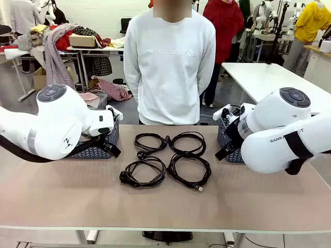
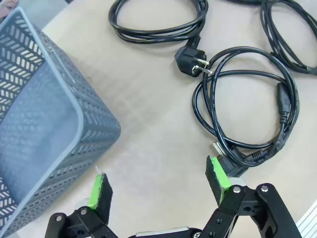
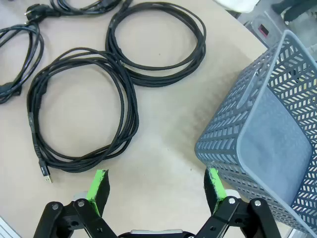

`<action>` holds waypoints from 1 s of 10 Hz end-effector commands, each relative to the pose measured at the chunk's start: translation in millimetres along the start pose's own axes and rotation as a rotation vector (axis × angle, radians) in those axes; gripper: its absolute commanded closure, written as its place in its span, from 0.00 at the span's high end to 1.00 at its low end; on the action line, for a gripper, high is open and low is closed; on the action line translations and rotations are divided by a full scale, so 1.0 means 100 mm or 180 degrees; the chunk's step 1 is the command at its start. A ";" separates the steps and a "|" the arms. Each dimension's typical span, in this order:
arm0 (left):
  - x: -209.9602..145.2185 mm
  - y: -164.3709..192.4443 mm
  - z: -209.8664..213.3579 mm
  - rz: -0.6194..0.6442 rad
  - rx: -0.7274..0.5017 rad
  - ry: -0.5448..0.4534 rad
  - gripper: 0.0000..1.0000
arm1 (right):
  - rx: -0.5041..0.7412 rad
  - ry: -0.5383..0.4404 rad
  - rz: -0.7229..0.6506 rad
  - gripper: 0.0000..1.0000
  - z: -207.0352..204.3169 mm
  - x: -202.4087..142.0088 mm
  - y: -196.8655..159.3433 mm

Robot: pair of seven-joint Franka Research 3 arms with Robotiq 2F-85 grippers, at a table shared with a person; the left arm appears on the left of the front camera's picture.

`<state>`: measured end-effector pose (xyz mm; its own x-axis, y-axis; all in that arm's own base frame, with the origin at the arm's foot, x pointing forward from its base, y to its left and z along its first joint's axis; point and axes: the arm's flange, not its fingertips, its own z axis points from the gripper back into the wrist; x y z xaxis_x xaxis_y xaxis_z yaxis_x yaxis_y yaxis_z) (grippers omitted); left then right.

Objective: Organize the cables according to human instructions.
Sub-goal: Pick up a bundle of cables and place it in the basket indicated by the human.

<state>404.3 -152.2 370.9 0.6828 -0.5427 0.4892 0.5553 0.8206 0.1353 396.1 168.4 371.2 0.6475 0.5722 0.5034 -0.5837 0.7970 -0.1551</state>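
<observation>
Four black coiled cables lie in a two-by-two block mid-table: far left (image 1: 140, 154), far right (image 1: 186, 153), near left with a chunky plug (image 1: 124, 177), near right (image 1: 202, 187). My left gripper (image 2: 158, 184) hangs open over bare table between the left basket and the near-left cable (image 2: 283, 99), whose plug sits just past one green pad (image 2: 218, 176). Beyond it lies another plug-ended cable (image 2: 193, 62). My right gripper (image 3: 156, 184) is open too, above bare table, with the near-right cable (image 3: 130, 116) and far-right cable (image 3: 200, 39) ahead to one side.
A grey mesh basket (image 1: 95, 151) stands at the table's left by my left arm, also seen close up (image 2: 44, 124). A matching basket (image 1: 226, 142) stands at the right (image 3: 267, 124). A person in a white sweatshirt (image 1: 169, 62) stands at the far edge.
</observation>
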 end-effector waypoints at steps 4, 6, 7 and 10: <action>0.00 0.00 0.00 0.0000 0.0000 -0.0001 1.00 | 0.0000 0.0000 0.0000 1.00 0.00 0.00 0.00; 0.00 0.00 0.00 0.0000 0.0000 -0.0001 1.00 | 0.0000 0.0000 0.0000 1.00 0.00 0.00 0.00; 0.00 0.00 0.00 0.0000 0.0000 -0.0001 1.00 | 0.0000 0.0000 0.0000 1.00 0.00 0.00 0.00; 0.00 0.00 0.00 0.0000 0.0000 -0.0001 1.00 | 0.0000 0.0000 0.0000 1.00 0.00 0.00 0.00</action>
<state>404.0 -153.0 370.9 0.6818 -0.5440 0.4891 0.5567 0.8196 0.1357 396.1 168.5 371.2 0.6472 0.5727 0.5031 -0.5840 0.7967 -0.1556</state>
